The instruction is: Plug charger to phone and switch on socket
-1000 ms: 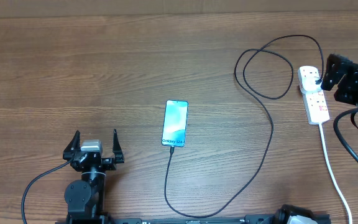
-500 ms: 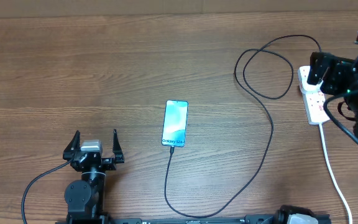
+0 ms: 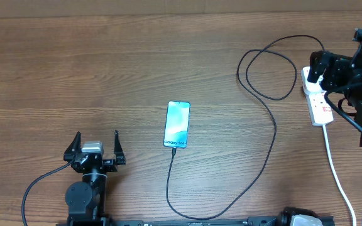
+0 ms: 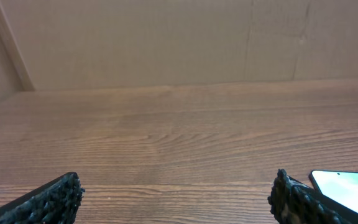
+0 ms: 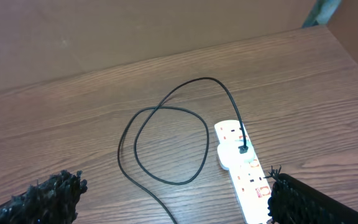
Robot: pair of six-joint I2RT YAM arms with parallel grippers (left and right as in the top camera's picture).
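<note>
The phone (image 3: 176, 124) lies flat mid-table, its light blue screen up; its corner also shows in the left wrist view as the phone (image 4: 347, 186). The black charger cable (image 3: 274, 135) meets the phone's near edge, sweeps right, loops, and ends in a plug on the white socket (image 3: 321, 108). My right gripper (image 3: 327, 70) hovers open over the socket's far end. In the right wrist view the socket (image 5: 248, 182) lies between the right gripper's (image 5: 174, 180) fingers, with the cable loop (image 5: 166, 143) beyond. My left gripper (image 3: 97, 139) rests open near the front, left of the phone.
The socket's thick white cord (image 3: 338, 176) runs toward the front right edge. A cardboard-coloured wall (image 4: 166, 37) stands behind the wooden table (image 3: 74, 69). The table's right edge (image 5: 353, 56) lies well to the right of the socket.
My right gripper has shifted left and farther back, over the socket's far end. The left arm, phone and cable have not moved.
</note>
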